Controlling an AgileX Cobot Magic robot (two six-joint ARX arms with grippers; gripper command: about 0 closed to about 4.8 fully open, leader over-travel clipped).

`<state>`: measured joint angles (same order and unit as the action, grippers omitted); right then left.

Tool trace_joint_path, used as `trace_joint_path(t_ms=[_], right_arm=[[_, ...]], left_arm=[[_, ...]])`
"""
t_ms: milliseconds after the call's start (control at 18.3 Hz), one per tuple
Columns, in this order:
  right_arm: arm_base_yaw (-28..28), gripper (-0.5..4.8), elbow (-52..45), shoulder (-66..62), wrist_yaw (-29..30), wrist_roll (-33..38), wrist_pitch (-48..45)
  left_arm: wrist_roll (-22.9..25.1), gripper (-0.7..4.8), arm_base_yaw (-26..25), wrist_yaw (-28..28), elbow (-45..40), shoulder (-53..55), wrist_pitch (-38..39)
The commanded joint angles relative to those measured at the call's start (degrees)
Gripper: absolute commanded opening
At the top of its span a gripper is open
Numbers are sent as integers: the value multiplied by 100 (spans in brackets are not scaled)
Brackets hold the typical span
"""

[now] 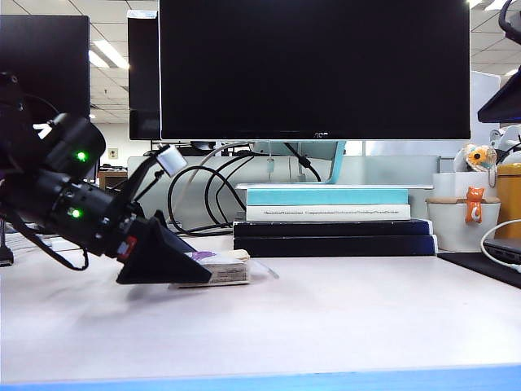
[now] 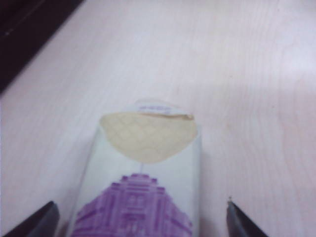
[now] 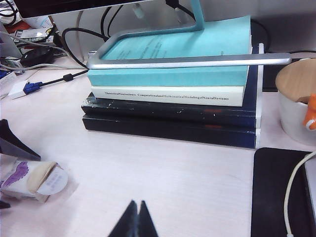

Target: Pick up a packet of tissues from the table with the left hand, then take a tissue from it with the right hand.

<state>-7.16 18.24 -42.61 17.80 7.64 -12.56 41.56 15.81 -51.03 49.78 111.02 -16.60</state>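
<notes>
Your left gripper (image 2: 140,219) straddles the packet (image 2: 140,187) spread, nothing lifted yet; right gripper (image 3: 134,219) waits pressed together, tissue untaken.

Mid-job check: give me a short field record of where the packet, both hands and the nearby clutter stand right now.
packet of tissues: lying on the table, flap peeled open, tissue showing
left hand: open, low at the table, one finger on each side of the packet; contact not clear
right hand: shut, empty, hanging above the table, apart from the packet
stacked books: behind the packet, monitor stand resting on top
grasp: not yet closed
</notes>
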Motion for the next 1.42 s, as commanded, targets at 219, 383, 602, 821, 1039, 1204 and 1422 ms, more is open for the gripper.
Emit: trace_joint_path(t_ms=[219,383,602,821,1039,1204,1422], right_arm=[[0,-2,28,9,15,4,-48],[0,-2,28,7,15,4,-50],[-2,-2,28,7,17,7,37],[-2,-2,28,9,17,9,28],[-2,-2,31,11,72,595,-212],[-2,-2,33,4,837,1268,-315],[2,4,33,2,1919,2149,-313]], left_arm=[[-195,479,81,-177,39,162,-201],[-363,423,120,-210,46,162,-385],[-518,237,201,-61,46,162,-470],[-529,242,232,-219,50,103,-470],[-627,243,295,-321,52,-293,-409],[-664,243,535,-323,66,-684,-179],[-645,243,1161,-308,72,-1060,-2]])
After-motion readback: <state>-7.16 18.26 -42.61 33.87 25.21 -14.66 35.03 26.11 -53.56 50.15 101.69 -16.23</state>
